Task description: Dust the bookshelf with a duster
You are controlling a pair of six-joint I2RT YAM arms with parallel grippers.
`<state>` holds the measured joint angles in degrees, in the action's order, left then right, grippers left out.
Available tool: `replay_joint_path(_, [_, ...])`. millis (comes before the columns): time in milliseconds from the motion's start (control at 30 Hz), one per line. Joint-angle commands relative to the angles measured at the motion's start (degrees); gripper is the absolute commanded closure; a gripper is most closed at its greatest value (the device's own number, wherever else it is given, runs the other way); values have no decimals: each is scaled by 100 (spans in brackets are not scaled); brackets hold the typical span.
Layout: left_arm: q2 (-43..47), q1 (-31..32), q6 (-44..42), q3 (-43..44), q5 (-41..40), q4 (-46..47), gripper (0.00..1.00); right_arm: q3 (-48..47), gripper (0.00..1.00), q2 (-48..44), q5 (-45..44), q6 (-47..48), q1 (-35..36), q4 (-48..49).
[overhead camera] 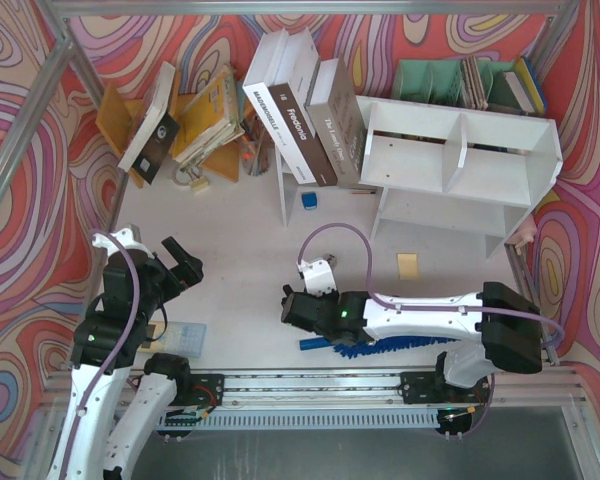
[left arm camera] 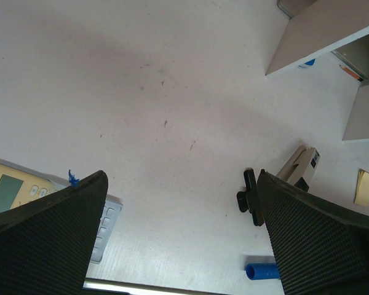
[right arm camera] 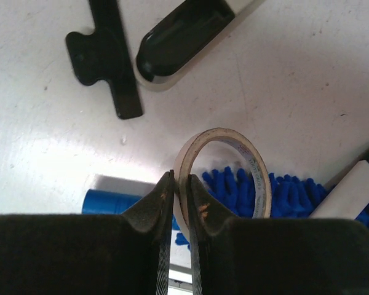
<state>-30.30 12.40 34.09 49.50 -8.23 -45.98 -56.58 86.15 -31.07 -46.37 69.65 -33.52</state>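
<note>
The white bookshelf [overhead camera: 460,150] stands at the back right, its two compartments facing up. The blue fluffy duster [overhead camera: 380,348] lies on the table near the front edge, under my right arm, with its blue handle [overhead camera: 315,343] pointing left. In the right wrist view its shaggy head [right arm camera: 295,193] and handle [right arm camera: 111,201] lie just below the fingers. My right gripper [right arm camera: 181,184] is shut on a roll of tape [right arm camera: 256,175], held on edge above the duster; it is hidden in the top view [overhead camera: 292,308]. My left gripper [overhead camera: 185,262] is open and empty over bare table [left arm camera: 178,178].
A black clip [right arm camera: 107,58] and a black-and-white marker-like tool [right arm camera: 184,37] lie beside the duster. A calculator [left arm camera: 12,187] lies front left. A yellow sticky note [overhead camera: 408,264] and a small blue cube [overhead camera: 309,200] lie mid-table. Leaning books [overhead camera: 300,110], a green file rack [overhead camera: 440,80] and an orange stand [overhead camera: 120,120] line the back.
</note>
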Motion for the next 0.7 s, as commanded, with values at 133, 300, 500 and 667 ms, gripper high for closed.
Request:
replay_joint_path(133, [67,26,29,-63,-78,-69,2,-18,80,111,-152,218,-511,318])
replay_joint_path(300, [53,25,15,-55,-90,-69,2,-61,81,184,-72,487,-795,587])
replay_joint_path(500, [50,25,15,-54,-92,-79,2,-181,82,356,-109,594,-951,675])
replay_joint_path(667, [51,29,19,-54,-104,-78,2,-231,80,266,-177,312,-953,312])
